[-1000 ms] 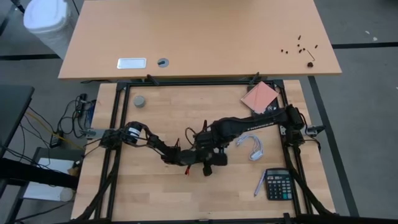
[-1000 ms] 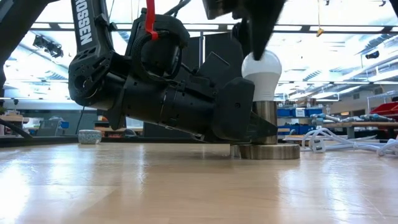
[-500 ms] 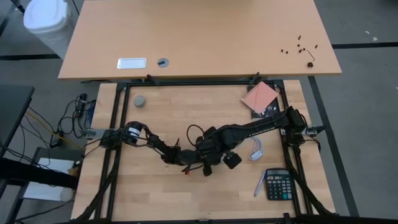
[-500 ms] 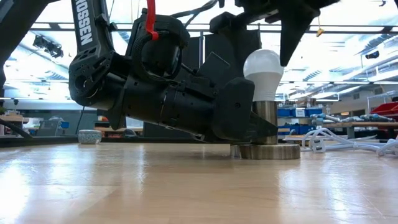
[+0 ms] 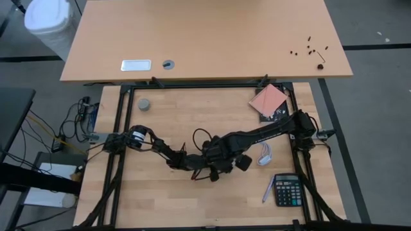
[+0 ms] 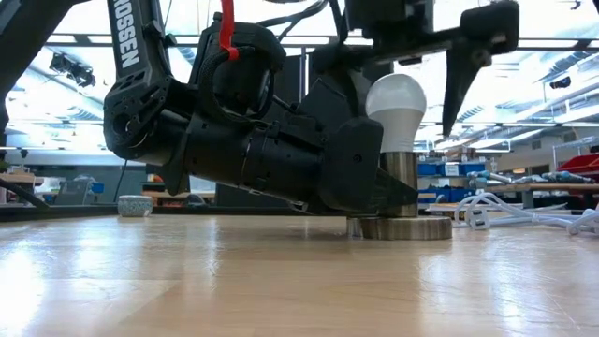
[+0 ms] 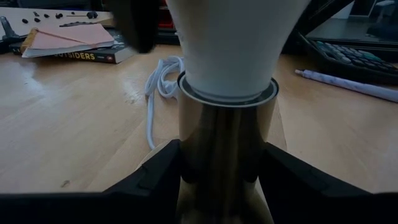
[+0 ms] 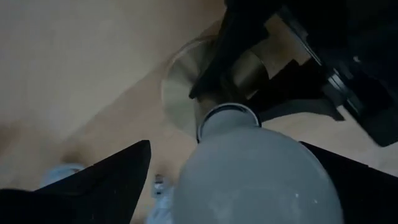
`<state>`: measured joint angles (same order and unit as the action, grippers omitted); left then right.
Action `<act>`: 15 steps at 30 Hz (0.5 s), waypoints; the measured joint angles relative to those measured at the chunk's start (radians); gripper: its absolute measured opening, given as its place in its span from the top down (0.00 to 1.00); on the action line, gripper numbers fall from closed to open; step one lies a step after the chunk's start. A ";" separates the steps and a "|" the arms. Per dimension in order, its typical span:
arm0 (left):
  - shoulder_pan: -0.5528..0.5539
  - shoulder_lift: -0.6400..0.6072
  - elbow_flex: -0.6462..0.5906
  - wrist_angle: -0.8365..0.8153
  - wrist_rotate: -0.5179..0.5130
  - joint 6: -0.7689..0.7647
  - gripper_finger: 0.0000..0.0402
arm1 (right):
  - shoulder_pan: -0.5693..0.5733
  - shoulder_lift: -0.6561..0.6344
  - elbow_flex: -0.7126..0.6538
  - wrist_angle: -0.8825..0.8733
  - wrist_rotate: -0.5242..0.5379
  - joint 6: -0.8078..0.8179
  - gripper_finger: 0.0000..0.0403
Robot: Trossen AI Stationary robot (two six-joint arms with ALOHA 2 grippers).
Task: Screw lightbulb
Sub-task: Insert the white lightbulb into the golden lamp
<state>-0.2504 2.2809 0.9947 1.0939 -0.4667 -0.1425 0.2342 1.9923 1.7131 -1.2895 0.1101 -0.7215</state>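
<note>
White, glossy, the lightbulb (image 6: 397, 110) stands upright in a brass socket (image 6: 401, 183) near the middle of the bench. Right gripper (image 6: 412, 70) hangs overhead, fingers (image 6: 460, 80) spread wide, not touching the bulb. Left gripper (image 7: 224, 177) fingers (image 7: 155, 180) clamp the socket stem below.

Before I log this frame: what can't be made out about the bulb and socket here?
- Thread depth: the lightbulb's base sits inside the metal socket in every view.
- High view: the bulb is covered by the right hand and its arm.
- Low view: the socket's left side is behind the left hand.
- Right wrist view: the bulb is blurred and cut off by the picture's edge.
</note>
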 joint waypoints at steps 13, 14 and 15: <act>0.000 0.000 0.000 -0.005 0.000 0.003 0.52 | -0.015 0.000 -0.002 0.057 0.027 -0.139 0.12; 0.000 0.000 0.000 -0.006 0.000 0.003 0.52 | -0.015 0.000 -0.002 0.057 0.027 -0.143 0.14; 0.000 0.000 0.000 -0.006 0.000 0.003 0.52 | -0.015 0.000 -0.002 0.056 0.023 -0.146 0.15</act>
<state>-0.2504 2.2807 0.9944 1.0878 -0.4667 -0.1390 0.2195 1.9923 1.7107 -1.2331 0.1335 -0.8680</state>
